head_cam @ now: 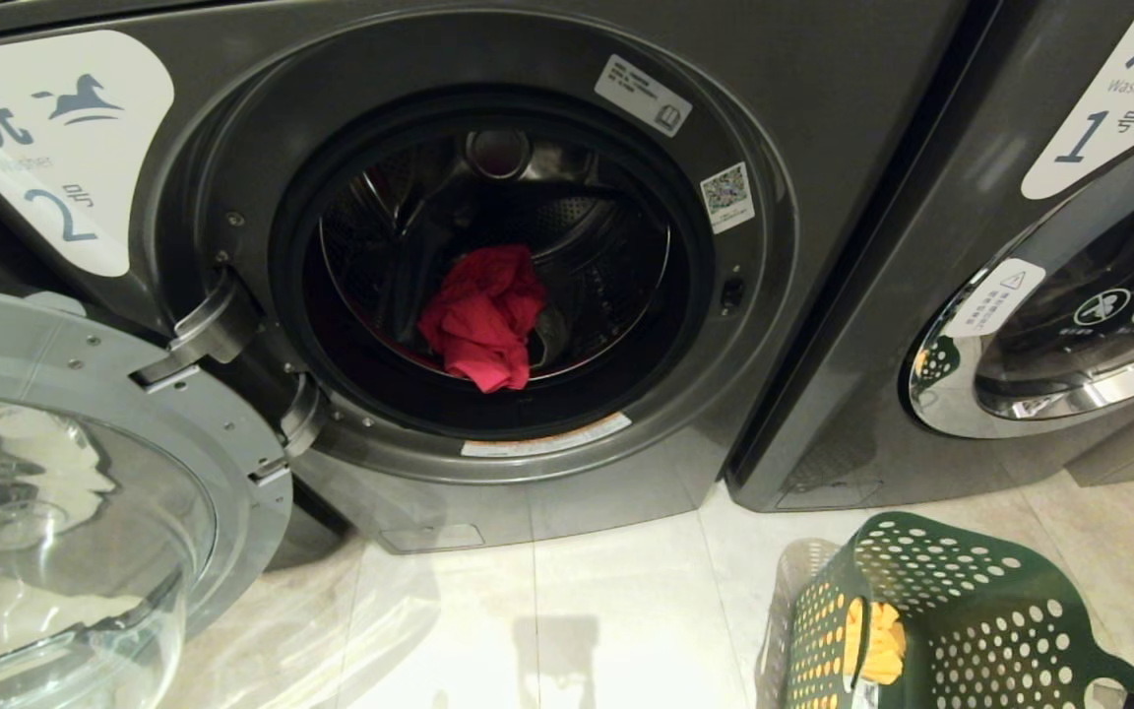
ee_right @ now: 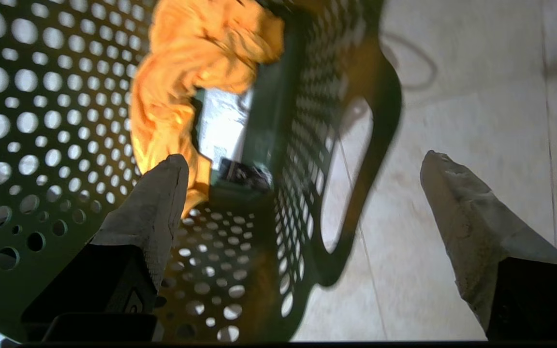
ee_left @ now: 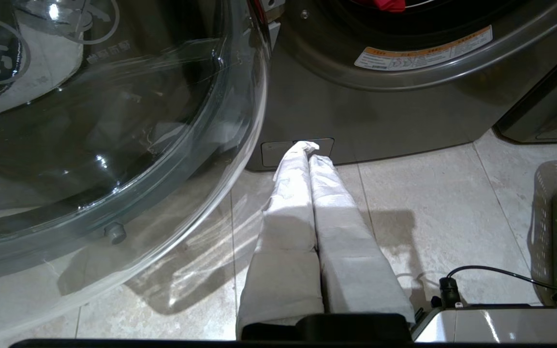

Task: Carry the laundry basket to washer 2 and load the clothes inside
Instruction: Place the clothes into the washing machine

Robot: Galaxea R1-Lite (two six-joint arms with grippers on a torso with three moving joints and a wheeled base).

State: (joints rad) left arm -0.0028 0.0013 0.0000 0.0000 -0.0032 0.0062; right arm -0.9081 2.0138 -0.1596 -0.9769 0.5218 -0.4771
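Inside washer 2 (head_cam: 488, 266) a red garment (head_cam: 484, 317) already lies. Beside it, the laundry basket (head_cam: 961, 620) keeps yellow cloth (ee_right: 186, 82); the right gripper (ee_right: 302, 174) gapes empty above it, while the left gripper (ee_left: 306, 148) hangs clenched.

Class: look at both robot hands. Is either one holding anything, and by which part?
Nothing is held. The right hand is open above the basket, near the yellow cloth; the left hand is shut and empty.

Washer 2 (head_cam: 823, 118) wears a dark grey, softly sheened metal-looking skin; its drum (head_cam: 587, 226) is perforated bright steel. The open door (ee_left: 114, 121) is clear glossy glass. The laundry basket (head_cam: 971, 611) is matt green plastic. Red cloth (head_cam: 483, 315) and yellow cloth (ee_right: 186, 72) look soft, crumpled. The floor (ee_left: 404, 193) seems polished pale tile.
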